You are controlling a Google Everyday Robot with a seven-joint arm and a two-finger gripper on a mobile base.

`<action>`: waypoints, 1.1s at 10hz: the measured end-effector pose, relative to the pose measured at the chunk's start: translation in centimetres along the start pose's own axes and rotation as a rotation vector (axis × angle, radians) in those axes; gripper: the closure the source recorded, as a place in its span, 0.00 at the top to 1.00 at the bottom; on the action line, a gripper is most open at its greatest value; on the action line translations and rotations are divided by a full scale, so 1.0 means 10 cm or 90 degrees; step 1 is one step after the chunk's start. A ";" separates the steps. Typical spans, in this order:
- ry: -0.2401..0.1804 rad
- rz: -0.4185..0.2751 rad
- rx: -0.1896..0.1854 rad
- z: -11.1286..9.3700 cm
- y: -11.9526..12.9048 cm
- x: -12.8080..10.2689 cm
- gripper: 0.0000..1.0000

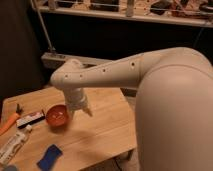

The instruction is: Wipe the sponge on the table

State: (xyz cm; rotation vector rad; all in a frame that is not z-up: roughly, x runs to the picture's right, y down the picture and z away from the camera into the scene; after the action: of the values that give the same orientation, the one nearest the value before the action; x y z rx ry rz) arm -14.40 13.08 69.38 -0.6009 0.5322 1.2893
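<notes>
Closest to us, the bulky white rounded shell of the robot arm (175, 115) fills the right side of the view, and from it a white link reaches leftward over the light wooden plank-grain bench (107, 137). At the near left edge of the bench we find the small flat bright-blue rectangular sponge (50, 156), lying flat and slightly askew, with nothing touching it. Just left of the sponge lies a white tube with dark print (14, 144), set diagonally and running off the left border. Beyond the tube we see an orange stick-like object (7, 124) at the left edge and, beside it, a small black, white and red oblong packet (31, 119). To the right of the packet sits the round orange-red bowl (56, 116), upright on the bench. The white two-finger end effector (80, 115) hangs pointing down just beside the bowl's right rim; its fingers (89, 111) stand spread apart with nothing between them, and we cannot tell whether the left one touches the bowl. The sponge lies well apart from the end effector, nearer to us and to the left. A small dark object (18, 107) sits farther back near the left edge, too small for us to make out. Behind the bench we see a long grey unit (52, 59) low against a dark wall, a thin slanted pole (44, 27) rising from it, and across the top a pale rail (125, 15) with cluttered items above it.
</notes>
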 end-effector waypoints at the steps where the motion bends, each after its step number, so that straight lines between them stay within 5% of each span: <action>1: 0.012 -0.031 -0.003 0.05 0.23 0.09 0.65; 3: 0.034 -0.087 -0.014 0.13 0.62 0.29 0.65; 8: 0.073 -0.229 -0.035 0.32 1.14 0.65 0.65; 11: 0.073 -0.232 -0.032 0.32 1.14 0.66 0.65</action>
State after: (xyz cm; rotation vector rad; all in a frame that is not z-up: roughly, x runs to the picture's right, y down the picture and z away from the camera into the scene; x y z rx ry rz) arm -24.18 21.87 66.06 -0.7792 0.4596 0.9290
